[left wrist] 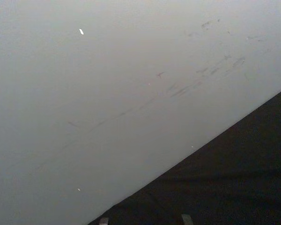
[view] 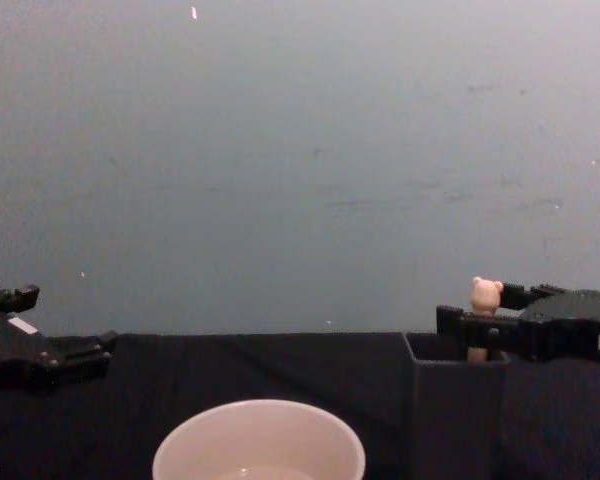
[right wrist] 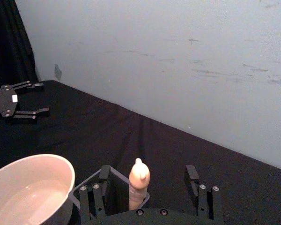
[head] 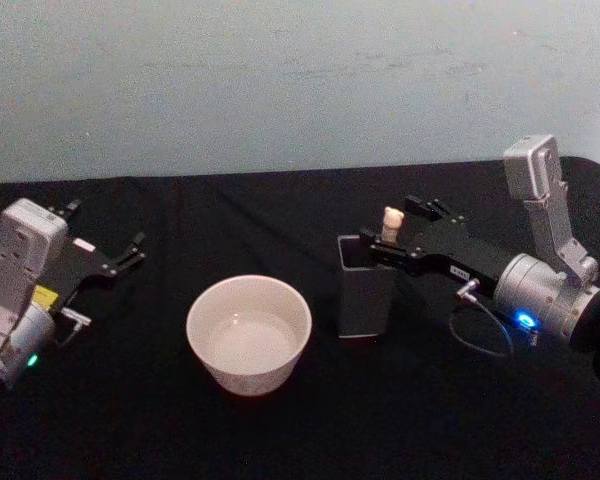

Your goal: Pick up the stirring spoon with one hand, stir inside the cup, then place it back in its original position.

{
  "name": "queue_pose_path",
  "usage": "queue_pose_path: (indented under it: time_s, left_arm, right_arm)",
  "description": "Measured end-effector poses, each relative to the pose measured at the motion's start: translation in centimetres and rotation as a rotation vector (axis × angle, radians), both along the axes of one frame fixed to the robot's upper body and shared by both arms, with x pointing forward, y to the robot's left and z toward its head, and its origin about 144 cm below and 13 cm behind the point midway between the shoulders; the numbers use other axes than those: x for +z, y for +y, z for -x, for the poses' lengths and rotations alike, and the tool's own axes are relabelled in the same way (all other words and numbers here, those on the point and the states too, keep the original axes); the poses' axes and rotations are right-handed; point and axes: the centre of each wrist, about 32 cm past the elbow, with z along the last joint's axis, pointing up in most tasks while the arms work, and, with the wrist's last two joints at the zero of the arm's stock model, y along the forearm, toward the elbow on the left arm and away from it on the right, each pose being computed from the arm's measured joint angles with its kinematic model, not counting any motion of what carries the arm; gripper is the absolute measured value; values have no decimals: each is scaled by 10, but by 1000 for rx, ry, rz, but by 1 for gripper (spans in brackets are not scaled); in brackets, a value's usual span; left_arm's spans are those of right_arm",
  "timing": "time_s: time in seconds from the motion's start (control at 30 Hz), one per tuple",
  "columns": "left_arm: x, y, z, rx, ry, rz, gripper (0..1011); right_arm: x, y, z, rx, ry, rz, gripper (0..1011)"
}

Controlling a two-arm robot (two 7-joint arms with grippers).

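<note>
**Right end effector** [head: 392, 235]: you have it level over the top of the tall dark grey square-sided plastic holder [head: 365, 305], reaching in from the right side of the bench [head: 180, 430]. Its two black fingers [right wrist: 198, 187] are spread wide and grip nothing. In the right wrist view a gap shows between each finger and the handle, so neither touches it.

**Slim beige stirring spoon with tiny bear head** [head: 390, 218]: it stands upright in the holder, between the spread fingers of your right end effector. The bear head and upper handle rise above the holder's rim and above the fingers. The lower shaft is hidden inside the holder.

**Wide round cream-white cup** [head: 242, 378]: it sits on the black-covered bench just to the left of the holder, apart from it. It is nearer the robot than the spoon.

**Left end effector** [right wrist: 41, 98]: it is at the left side of the bench, well apart from the cup. Its fingers are parted and it holds nothing.

**Backdrop**: a pale grey-blue wall [view: 300, 150] stands behind the bench.
</note>
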Motion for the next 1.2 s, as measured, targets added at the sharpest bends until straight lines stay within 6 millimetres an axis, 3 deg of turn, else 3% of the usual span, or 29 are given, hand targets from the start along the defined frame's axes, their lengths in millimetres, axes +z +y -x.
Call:
queue_pose_path:
  time_s: [0.6,1.07,1.2]
  left_arm:
    - [0,0,0,0,0,0,1001]
    - [0,0,0,0,0,0,1001]
    - [0,0,0,0,0,0,1001]
  right_arm:
    - [0,0,1,0,-2,0,995]
    - [0,0,1,0,-3,0,650]
    - [0,0,1,0,-4,0,478]
